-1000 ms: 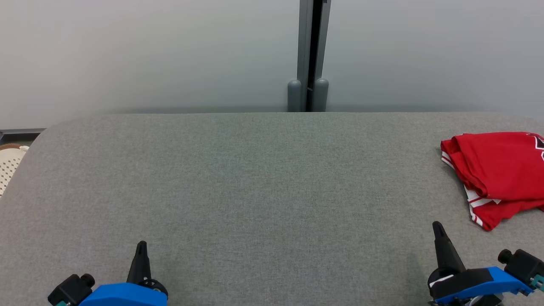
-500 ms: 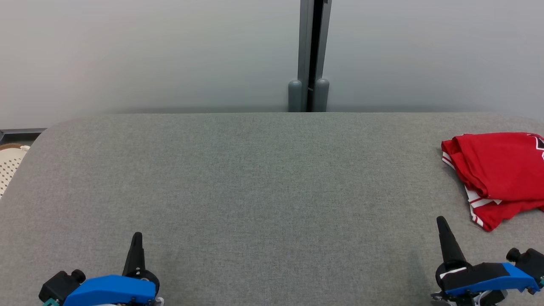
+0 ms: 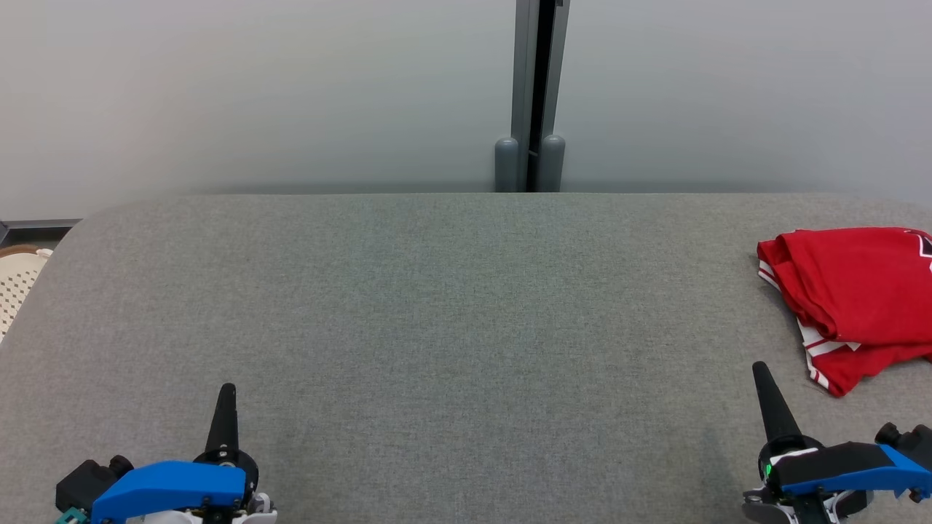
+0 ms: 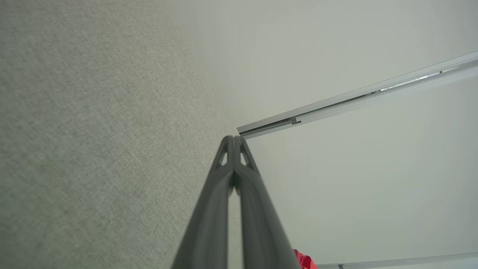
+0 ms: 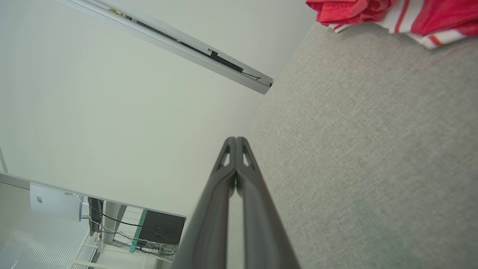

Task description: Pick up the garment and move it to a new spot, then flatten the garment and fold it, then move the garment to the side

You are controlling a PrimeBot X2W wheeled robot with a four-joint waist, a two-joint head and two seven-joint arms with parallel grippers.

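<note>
Sitting near the garment [image 3: 852, 298], right hand [image 5: 236, 139] has fingertips touching.

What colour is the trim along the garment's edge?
White stripes on the red garment; the striped trim shows best in the right wrist view.

Head camera: high, facing forward and down across the grey table [image 3: 466, 306] to the wall [image 3: 218, 87]. Wrist cameras: low, close over the table, rolled sideways, facing that wall. All three share the red garment [image 3: 852, 291]
</note>
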